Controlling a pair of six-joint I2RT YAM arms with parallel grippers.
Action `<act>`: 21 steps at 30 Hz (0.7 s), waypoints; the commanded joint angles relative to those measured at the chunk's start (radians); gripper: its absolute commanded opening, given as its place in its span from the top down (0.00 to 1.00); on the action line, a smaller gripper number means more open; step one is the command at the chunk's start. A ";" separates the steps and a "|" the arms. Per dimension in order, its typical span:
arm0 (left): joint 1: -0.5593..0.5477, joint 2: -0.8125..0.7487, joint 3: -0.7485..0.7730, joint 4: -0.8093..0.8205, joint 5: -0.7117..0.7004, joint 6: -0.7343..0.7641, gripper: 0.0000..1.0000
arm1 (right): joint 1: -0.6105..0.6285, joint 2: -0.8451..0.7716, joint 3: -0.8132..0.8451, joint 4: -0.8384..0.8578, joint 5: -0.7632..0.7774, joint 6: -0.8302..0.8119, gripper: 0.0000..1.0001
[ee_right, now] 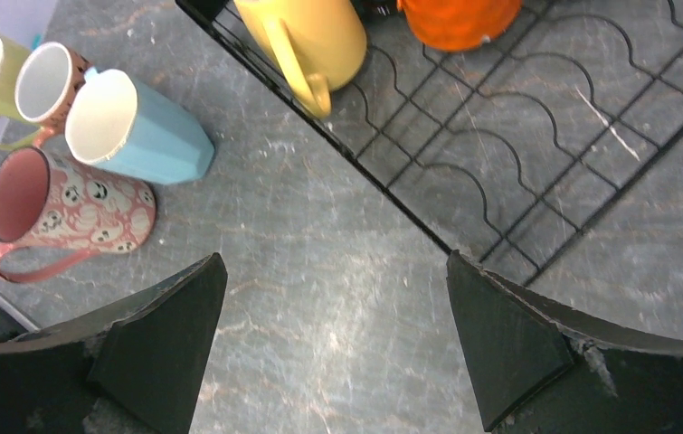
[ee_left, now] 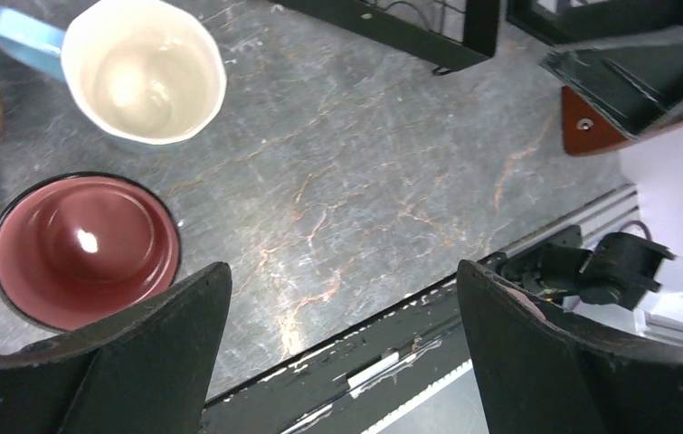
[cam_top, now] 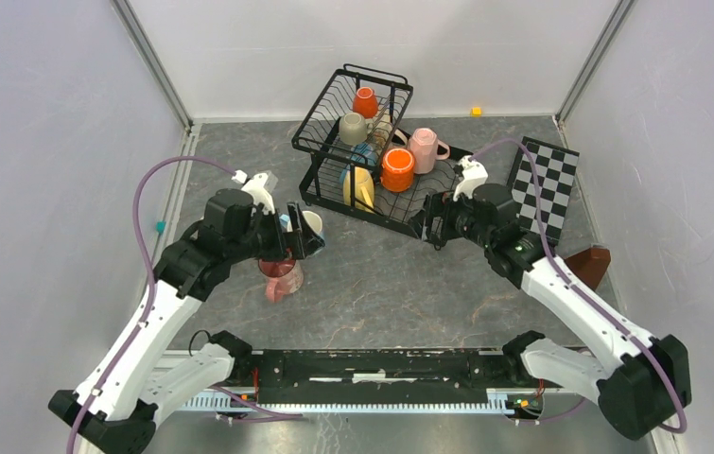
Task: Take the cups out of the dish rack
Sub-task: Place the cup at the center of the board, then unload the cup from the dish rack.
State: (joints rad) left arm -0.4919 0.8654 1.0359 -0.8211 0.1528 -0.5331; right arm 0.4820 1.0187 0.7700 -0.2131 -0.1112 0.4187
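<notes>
Hovering over the bench (cam_top: 381, 284), left fingers (ee_left: 129, 362) spread wide, empty, above the pink cup (ee_left: 84, 244); right fingers (ee_right: 509, 344), also wide and empty, at the dish rack (cam_top: 329, 109) near edge.

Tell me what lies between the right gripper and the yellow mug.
Bare tabletop, then the wire edge of the dish rack; the right wrist view shows it.

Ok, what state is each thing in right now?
dish rack, holding several cups
yellow cup, in its lower tray
big orange cup, in its lower tray
light blue cup, upright on table
pink patterned cup, upright on table
left claw, open, empty
right claw, open, empty
</notes>
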 commanded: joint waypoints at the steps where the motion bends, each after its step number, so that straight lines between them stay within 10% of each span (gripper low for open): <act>1: 0.004 -0.025 0.045 0.082 0.100 0.028 0.00 | -0.003 0.084 0.018 0.268 -0.034 0.006 0.02; 21: 0.004 -0.122 0.118 0.019 0.136 -0.001 0.00 | 0.003 0.621 0.179 0.751 -0.129 0.013 0.12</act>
State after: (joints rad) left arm -0.4919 0.7593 1.1076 -0.7887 0.2710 -0.5335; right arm 0.4820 1.5826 0.8749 0.4374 -0.2173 0.4255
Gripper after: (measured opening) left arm 0.995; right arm 0.896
